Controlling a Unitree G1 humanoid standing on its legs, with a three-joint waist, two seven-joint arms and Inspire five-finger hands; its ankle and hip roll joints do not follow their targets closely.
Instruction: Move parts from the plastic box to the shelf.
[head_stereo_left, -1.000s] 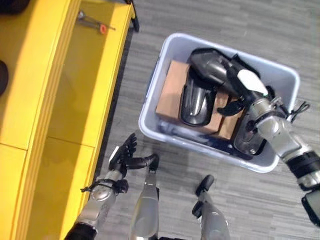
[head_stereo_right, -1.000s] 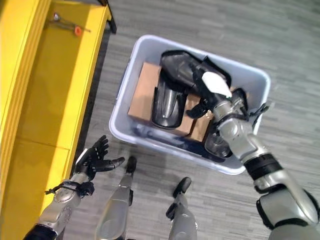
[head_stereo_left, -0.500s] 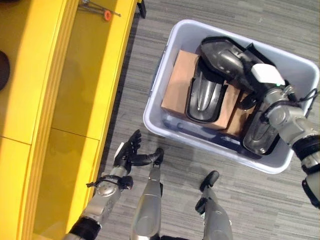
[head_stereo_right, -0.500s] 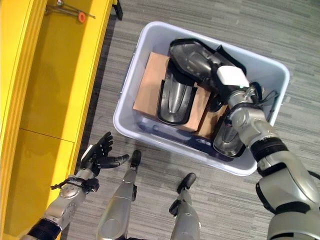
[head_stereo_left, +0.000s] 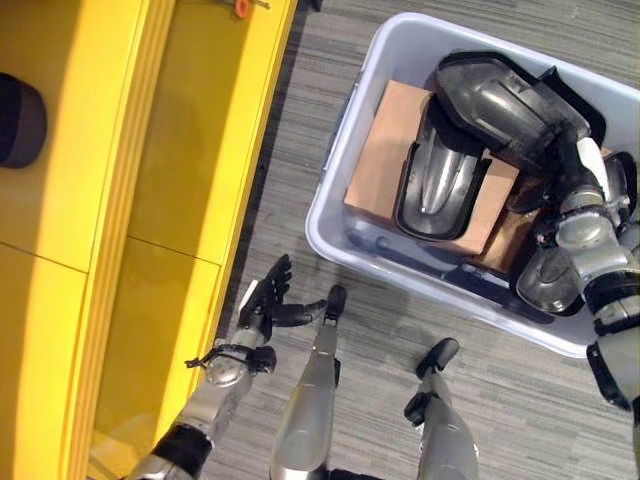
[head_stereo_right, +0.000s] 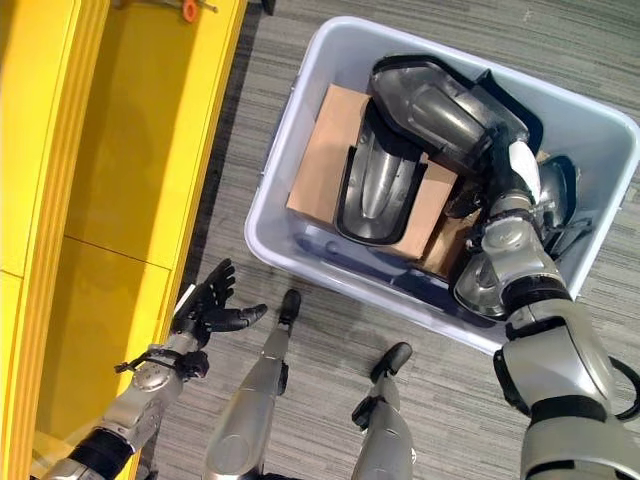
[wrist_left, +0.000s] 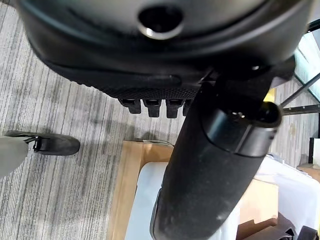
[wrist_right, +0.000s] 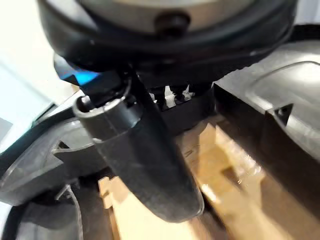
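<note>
Parts (head_stereo_left: 470, 130) lie in your plastic box (head_stereo_left: 400, 60) around your right hand (head_stereo_right: 520, 170), grip too hidden to tell, while your left hand (head_stereo_left: 265, 305) hangs open near the shelf (head_stereo_left: 180, 150).

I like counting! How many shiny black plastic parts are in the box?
3: one on the cardboard, one leaning above it, one under the right hand at the near wall. Others may hide.

One plastic box (head_stereo_left: 340, 190) sat by one yellow shelf (head_stereo_left: 120, 200). Inside it lay three dark moulded parts (head_stereo_left: 500, 95), as far as could be counted, and two cardboard pieces (head_stereo_left: 380, 175).
</note>
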